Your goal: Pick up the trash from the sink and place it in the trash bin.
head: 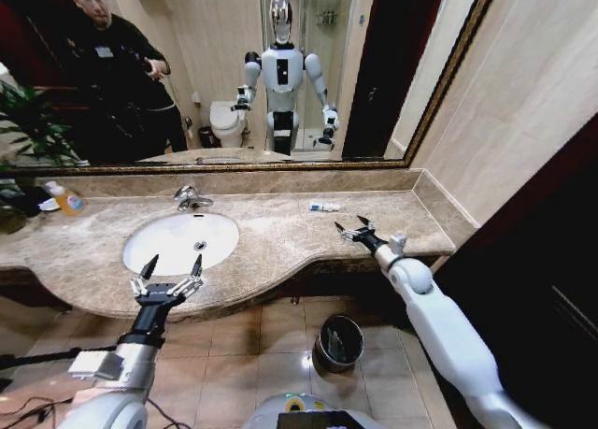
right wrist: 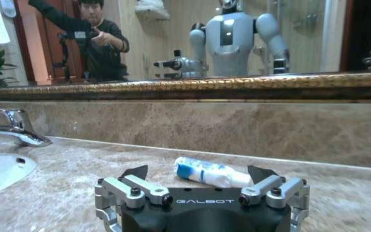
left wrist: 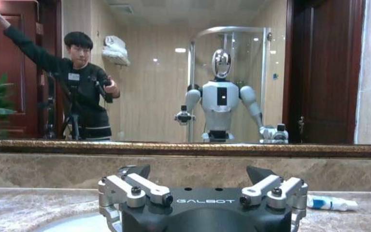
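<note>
One piece of trash, a small white tube with blue marks (head: 324,207), lies on the marble counter to the right of the sink (head: 177,242), close to the back wall. My right gripper (head: 355,229) hovers open just in front of it; the tube (right wrist: 219,175) lies a short way beyond the right gripper (right wrist: 198,172). My left gripper (head: 168,272) hangs open over the sink's front rim, holding nothing. From that wrist, the left gripper (left wrist: 198,174) faces the mirror, with the tube (left wrist: 330,203) off to one side. The trash bin (head: 338,343) stands on the tiled floor below the counter.
A chrome faucet (head: 192,198) stands behind the basin. A bottle of orange liquid (head: 67,201) and a plant sit at the counter's far left. A large mirror covers the back wall. A side wall closes the counter on the right.
</note>
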Motion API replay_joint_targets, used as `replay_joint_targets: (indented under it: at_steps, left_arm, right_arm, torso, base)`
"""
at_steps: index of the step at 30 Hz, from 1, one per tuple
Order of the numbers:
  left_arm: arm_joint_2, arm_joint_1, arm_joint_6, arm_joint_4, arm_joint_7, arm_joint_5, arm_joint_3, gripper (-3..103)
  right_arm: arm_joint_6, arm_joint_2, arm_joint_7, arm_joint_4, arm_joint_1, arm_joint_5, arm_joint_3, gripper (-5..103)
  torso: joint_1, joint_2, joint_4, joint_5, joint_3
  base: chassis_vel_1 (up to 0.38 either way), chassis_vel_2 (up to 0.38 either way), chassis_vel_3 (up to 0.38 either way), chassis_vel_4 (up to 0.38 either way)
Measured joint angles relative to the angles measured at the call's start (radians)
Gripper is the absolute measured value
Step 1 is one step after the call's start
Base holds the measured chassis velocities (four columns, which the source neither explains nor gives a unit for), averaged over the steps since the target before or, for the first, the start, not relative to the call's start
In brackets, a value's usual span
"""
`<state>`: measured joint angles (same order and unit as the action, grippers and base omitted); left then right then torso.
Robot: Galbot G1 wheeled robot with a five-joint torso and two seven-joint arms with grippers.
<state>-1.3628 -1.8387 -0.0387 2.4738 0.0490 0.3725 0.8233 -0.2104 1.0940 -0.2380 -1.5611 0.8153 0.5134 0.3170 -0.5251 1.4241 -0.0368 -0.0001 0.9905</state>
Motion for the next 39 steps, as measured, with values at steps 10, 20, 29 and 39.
replay_joint_targets:
  at_steps: [10, 20, 29, 39]
  left_arm:
    - [0.000, 0.000, 0.000, 0.000, 0.000, 0.000, 0.000, 100]
    - [0.000, 0.000, 0.000, 0.000, 0.000, 0.000, 0.000, 100]
    - [0.000, 0.000, 0.000, 0.000, 0.000, 0.000, 0.000, 100]
    - [0.000, 0.000, 0.000, 0.000, 0.000, 0.000, 0.000, 100]
  right_arm:
    - [-0.002, 0.032, -0.048, 0.207, -0.203, -0.054, -0.095, 100]
    - [0.014, 0.049, -0.165, 0.427, -0.398, -0.192, -0.186, 100]
    - [-0.040, 0.082, -0.212, 0.554, -0.504, -0.218, -0.216, 100]
    - [-0.120, 0.083, -0.383, 0.690, -0.628, -0.274, -0.261, 100]
  torso:
    - [0.000, 0.000, 0.0000, -0.0001, 0.000]
    - [0.000, 0.000, 0.0001, -0.0004, 0.000]
    - [0.000, 0.000, -0.0001, 0.0002, 0.000]
    - [0.000, 0.000, 0.0000, 0.0002, 0.000]
  base:
    - [0.000, 0.000, 0.000, 0.000]
    - [0.000, 0.000, 0.000, 0.000]
    - [0.000, 0.000, 0.000, 0.000]
    - [0.000, 0.000, 0.000, 0.000]
